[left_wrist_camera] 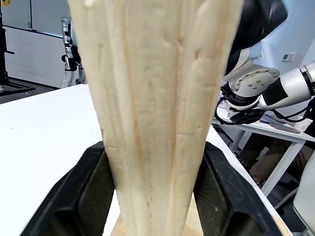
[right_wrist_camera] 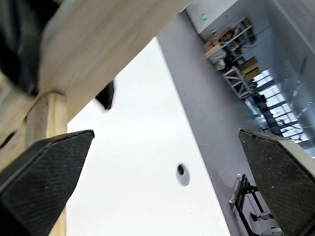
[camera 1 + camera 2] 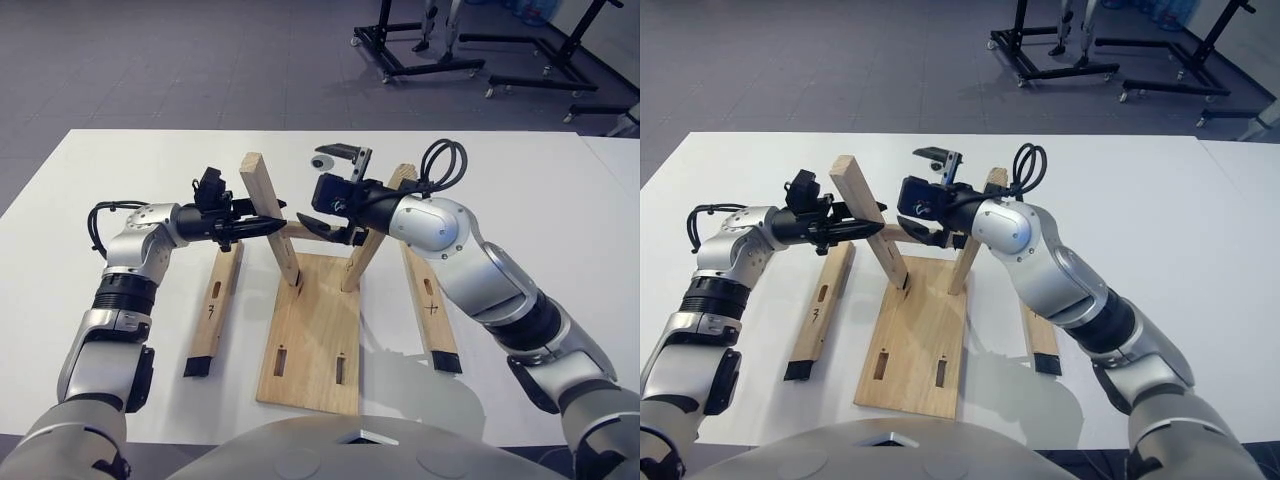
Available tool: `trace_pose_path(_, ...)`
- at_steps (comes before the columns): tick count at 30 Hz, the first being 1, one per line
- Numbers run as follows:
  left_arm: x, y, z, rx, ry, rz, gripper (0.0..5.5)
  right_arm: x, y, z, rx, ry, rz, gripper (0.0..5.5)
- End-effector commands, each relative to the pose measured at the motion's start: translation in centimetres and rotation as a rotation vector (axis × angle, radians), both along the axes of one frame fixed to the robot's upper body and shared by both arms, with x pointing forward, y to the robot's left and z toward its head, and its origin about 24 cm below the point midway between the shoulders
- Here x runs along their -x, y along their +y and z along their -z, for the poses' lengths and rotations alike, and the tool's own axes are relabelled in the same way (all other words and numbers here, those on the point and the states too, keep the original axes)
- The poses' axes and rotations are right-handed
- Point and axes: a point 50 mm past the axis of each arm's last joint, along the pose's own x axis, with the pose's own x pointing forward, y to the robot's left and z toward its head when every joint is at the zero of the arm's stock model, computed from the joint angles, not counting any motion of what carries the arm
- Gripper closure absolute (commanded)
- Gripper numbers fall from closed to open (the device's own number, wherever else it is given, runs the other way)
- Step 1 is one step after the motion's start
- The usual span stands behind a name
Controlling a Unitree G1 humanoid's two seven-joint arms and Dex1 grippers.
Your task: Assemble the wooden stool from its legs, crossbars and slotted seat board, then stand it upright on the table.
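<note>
On the white table (image 3: 520, 200) the pale slotted wooden seat board (image 3: 316, 318) lies flat; the left gripper (image 3: 268, 226) clamps its tilted far-left wooden leg (image 3: 262, 185), the right gripper (image 3: 324, 231) gapes beside the short wooden crossbar (image 3: 297, 232), whose joint, seemingly the step in hand, likely needs pressing home next.

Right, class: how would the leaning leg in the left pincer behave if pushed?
Probably stiff: the leg looks like solid wood. It stands tilted in the seat board, so a push might tip or loosen it. The left pincer clamps flat faces, so slipping seems unlikely.
</note>
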Motion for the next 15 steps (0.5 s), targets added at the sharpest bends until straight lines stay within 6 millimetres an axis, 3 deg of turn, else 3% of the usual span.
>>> trace_pose_path(1,1.5,0.4,4.1,-0.144,0.153,-0.007,3.37,-0.4,-0.6,1.0,0.151,-0.007,-0.030,0.13)
trace_pose_path(5,1.6,0.2,4.3,-0.148,0.155,0.000,3.37,-0.6,-0.8,1.7,0.194,-0.004,-0.049,0.13)
trace_pose_path(10,1.5,0.1,4.4,-0.166,0.152,0.008,3.37,-0.8,-0.6,1.0,0.142,-0.019,-0.060,0.13)
trace_pose_path(12,1.6,0.1,4.5,-0.170,0.155,0.016,3.37,-0.6,-0.1,0.2,0.076,-0.025,-0.081,0.13)
trace_pose_path(15,1.7,0.3,4.4,-0.181,0.160,0.027,3.37,-0.5,0.1,-3.0,-0.108,-0.036,-0.110,0.13)
